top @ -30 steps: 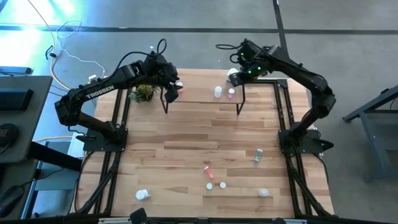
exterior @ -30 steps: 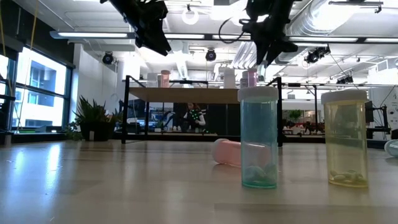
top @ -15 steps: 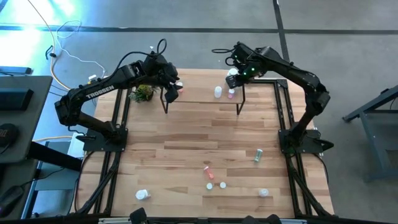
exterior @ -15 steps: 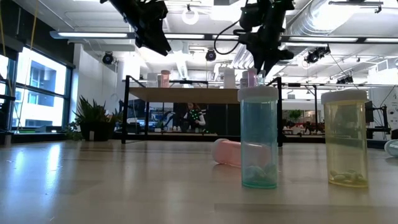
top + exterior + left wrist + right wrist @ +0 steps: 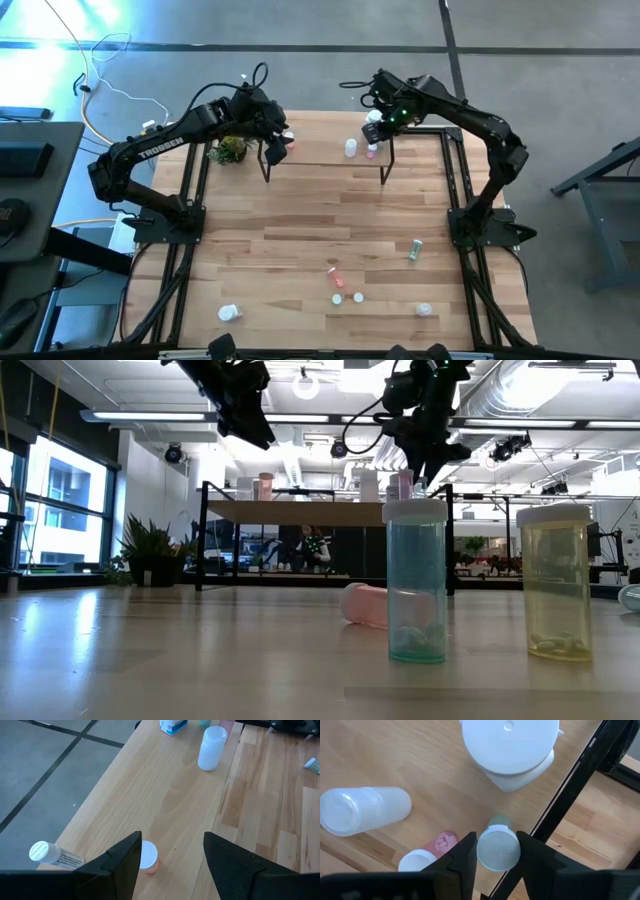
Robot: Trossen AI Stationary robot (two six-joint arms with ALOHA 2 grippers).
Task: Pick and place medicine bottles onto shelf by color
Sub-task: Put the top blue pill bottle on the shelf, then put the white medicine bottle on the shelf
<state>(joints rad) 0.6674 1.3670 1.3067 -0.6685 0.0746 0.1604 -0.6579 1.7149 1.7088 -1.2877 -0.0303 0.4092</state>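
Right pincer (image 5: 497, 851) grips round ribbed-cap green bottle (image 5: 498, 849) over pale-wood shelf (image 5: 420, 765).

Light-wood slatted tabletop (image 5: 300, 235) set on a grey concrete floor (image 5: 560, 60) crossed by dark seam lines, with a black desk (image 5: 30, 160) at one side and a dark metal stand (image 5: 600, 185) at the other. Beyond the table, seen level: tall windows (image 5: 50, 510) at the left, a leafy potted plant (image 5: 150, 550) beside them, white exposed ducting (image 5: 530, 390) overhead with strip lighting (image 5: 140, 417) (ceiling brightly lit throughout).
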